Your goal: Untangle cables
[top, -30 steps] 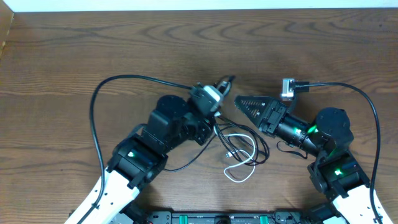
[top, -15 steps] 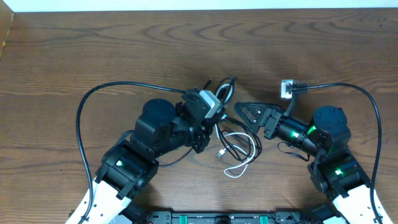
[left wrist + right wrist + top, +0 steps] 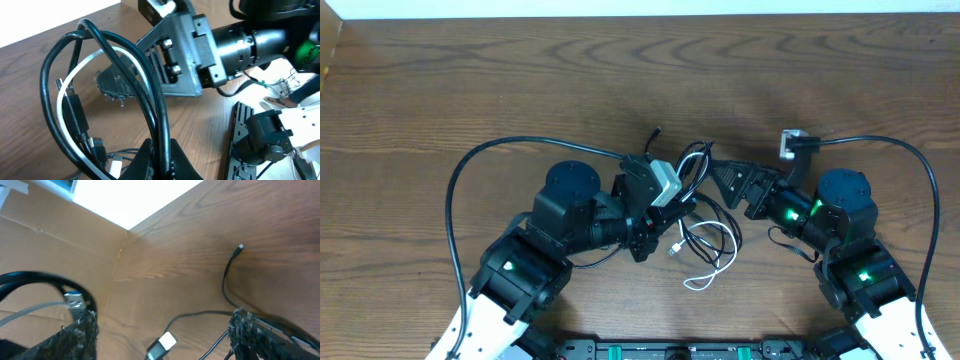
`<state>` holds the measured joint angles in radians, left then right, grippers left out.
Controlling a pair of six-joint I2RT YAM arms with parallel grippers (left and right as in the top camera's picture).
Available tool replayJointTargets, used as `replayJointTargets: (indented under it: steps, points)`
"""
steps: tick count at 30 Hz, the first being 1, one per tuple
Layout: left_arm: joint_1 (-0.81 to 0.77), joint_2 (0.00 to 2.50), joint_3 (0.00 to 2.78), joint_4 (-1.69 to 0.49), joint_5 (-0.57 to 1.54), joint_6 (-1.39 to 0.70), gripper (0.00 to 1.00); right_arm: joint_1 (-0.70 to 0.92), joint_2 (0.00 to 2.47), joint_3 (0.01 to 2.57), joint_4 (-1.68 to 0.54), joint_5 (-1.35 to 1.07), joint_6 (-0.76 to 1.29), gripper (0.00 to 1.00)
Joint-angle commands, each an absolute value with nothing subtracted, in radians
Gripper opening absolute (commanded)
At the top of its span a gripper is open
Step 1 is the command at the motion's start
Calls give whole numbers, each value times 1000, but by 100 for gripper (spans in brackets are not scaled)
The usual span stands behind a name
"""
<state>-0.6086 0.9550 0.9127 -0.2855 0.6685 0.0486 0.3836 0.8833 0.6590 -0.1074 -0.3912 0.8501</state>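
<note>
My left gripper (image 3: 161,151) is shut on a black cable (image 3: 150,100), which rises from the jaws in a tall loop. A white cable (image 3: 75,75) runs inside that loop, and plug ends (image 3: 95,147) hang beside it. From overhead, the left gripper (image 3: 682,190) holds the loop (image 3: 696,158) up over the tangle (image 3: 710,238) of black and white cables. The right gripper (image 3: 717,176) sits right at the loop, open. In the right wrist view its fingers (image 3: 75,335) stand wide apart around a plug with a white end; the black loop (image 3: 45,277) passes by its left finger.
A loose black cable end (image 3: 240,246) lies on the wooden table (image 3: 520,80) beyond the right gripper. The white cable's loops (image 3: 705,278) rest near the front edge. Thick black arm cables (image 3: 460,190) arc at each side.
The left gripper has shifted right and toward the front with the black cable loop held up. The right gripper has come in against the loop, and its jaws have narrowed a little.
</note>
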Motion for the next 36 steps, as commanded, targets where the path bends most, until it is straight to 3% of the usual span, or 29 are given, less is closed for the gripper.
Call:
replayJointTargets:
  steps: [1,16,29,36]
  points:
    - [-604,939,915,-276,705,43,8,379,884,658,-101,-356,829,79]
    - [-606,957,915,-279,748,47,7,379,884,658,-41,-444,829,77]
    - [-608,966,915,-279,904,47,8,379,885,658,-15,-402,829,77]
    - [-608,967,915,-275,836,51,8,379,885,658,-19,-485,833,74]
